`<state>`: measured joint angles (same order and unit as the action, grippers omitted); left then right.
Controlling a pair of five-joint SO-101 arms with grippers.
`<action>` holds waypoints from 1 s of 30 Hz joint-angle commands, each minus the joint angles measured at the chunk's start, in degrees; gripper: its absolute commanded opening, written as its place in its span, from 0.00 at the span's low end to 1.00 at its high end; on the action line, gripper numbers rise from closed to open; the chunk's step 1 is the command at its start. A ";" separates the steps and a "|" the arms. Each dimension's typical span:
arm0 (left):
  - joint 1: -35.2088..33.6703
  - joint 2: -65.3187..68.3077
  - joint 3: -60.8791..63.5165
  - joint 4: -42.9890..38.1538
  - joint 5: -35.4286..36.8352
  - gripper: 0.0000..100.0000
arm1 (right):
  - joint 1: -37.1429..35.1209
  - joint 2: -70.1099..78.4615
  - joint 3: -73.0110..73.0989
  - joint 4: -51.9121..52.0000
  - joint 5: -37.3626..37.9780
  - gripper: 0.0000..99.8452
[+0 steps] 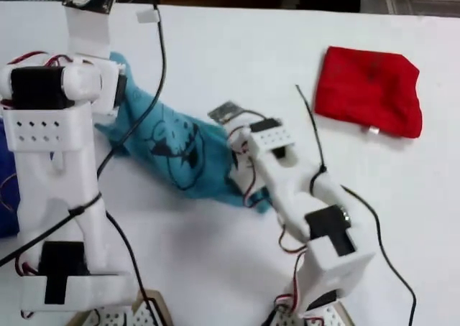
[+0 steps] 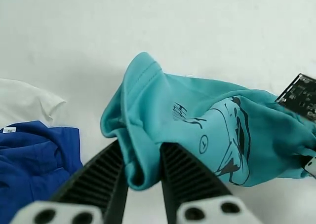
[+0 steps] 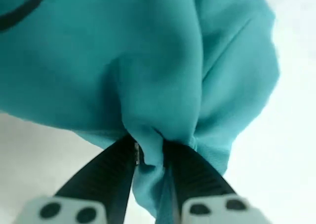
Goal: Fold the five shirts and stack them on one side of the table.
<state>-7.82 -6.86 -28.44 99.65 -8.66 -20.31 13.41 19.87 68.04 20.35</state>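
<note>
The left hand (image 2: 143, 157) is clamped on one bunched end of the teal shirt (image 2: 212, 130), and the right hand (image 3: 150, 152) grips its other end. The shirt lies stretched between them on the white bench (image 1: 230, 53). A red shirt (image 1: 368, 90) lies well apart, and a blue shirt (image 2: 34, 160) lies near the left arm.

A teal shirt (image 1: 176, 150) printed with a black line drawing is seen at centre frame. A plain red shirt (image 1: 368, 90) is shown upper right on the white desk (image 1: 237, 46). A blue shirt (image 1: 6, 189) is seen at the left edge, white cloth (image 2: 24, 103) beside it.
</note>
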 commanded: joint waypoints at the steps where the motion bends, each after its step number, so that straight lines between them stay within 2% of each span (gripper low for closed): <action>1: -0.97 -0.88 -0.84 0.79 0.18 0.02 | 8.31 -2.24 -9.14 4.18 3.87 0.02; 6: -1.14 -0.97 -2.24 1.58 0.35 0.02 | 16.92 -4.26 -25.05 10.59 9.67 0.02; 10: -0.79 -2.90 -3.12 2.29 0.35 0.02 | 20.35 -4.09 -39.12 15.78 11.96 0.02; 16: -0.70 -10.46 -2.51 2.29 0.35 0.02 | 21.76 -4.09 -57.23 20.44 12.13 0.02; 26: -0.70 -24.53 -2.15 2.64 0.53 0.02 | 24.22 -4.53 -80.44 21.49 12.22 0.02; 30: -0.62 -28.13 4.09 2.46 0.53 0.02 | 24.40 -4.18 -86.95 23.69 12.22 0.02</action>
<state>-8.35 -32.35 -27.65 101.49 -8.66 3.60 13.49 -61.71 90.55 32.04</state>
